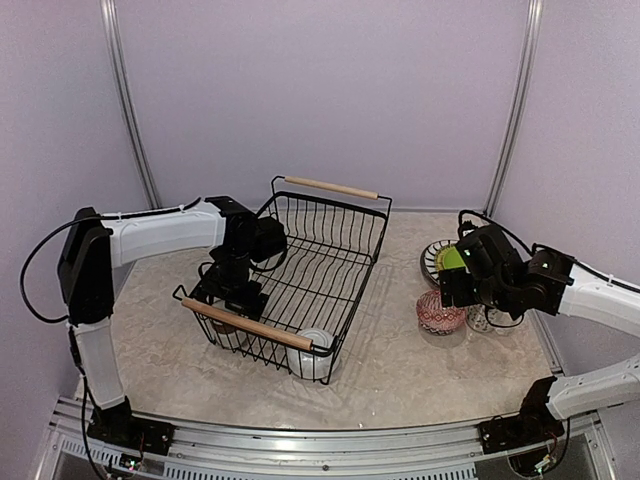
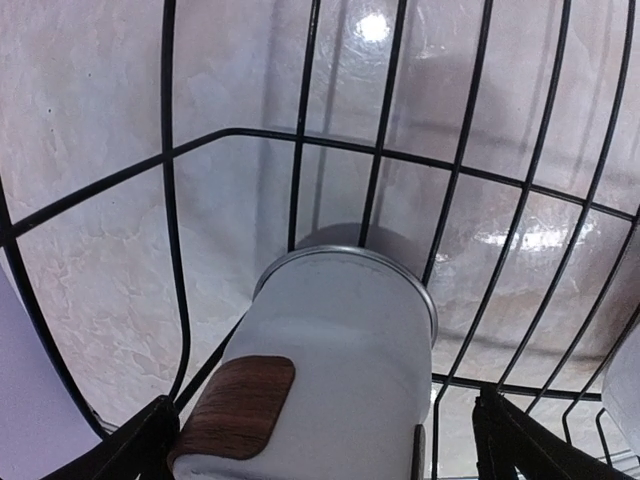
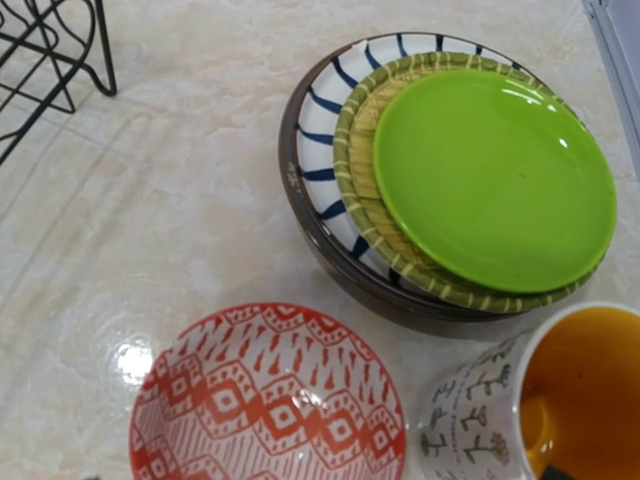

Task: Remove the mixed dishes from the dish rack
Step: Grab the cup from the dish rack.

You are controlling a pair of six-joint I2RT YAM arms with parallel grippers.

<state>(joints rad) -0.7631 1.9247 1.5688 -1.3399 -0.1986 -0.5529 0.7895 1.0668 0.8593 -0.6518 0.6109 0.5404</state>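
The black wire dish rack (image 1: 335, 203) with wooden handles stands mid-table. My left gripper (image 1: 232, 298) reaches down into its near-left corner. In the left wrist view this gripper (image 2: 325, 450) is open, its fingers (image 2: 130, 450) either side of a pale mug with a brown wood-look patch (image 2: 340, 350) lying on the rack wires (image 2: 300, 140). Another white mug (image 1: 315, 352) sits in the rack's near-right corner. My right gripper (image 1: 452, 290) hovers open and empty over the unloaded dishes: stacked striped and lime green plates (image 3: 490, 170), a red-patterned bowl (image 3: 265, 400) and an orange-lined mug (image 3: 560, 400).
The plates (image 1: 437, 262), bowl (image 1: 438, 312) and mug (image 1: 487, 320) crowd the table's right side. A corner of the rack (image 3: 98, 40) shows at the upper left of the right wrist view. Purple walls enclose the table on three sides.
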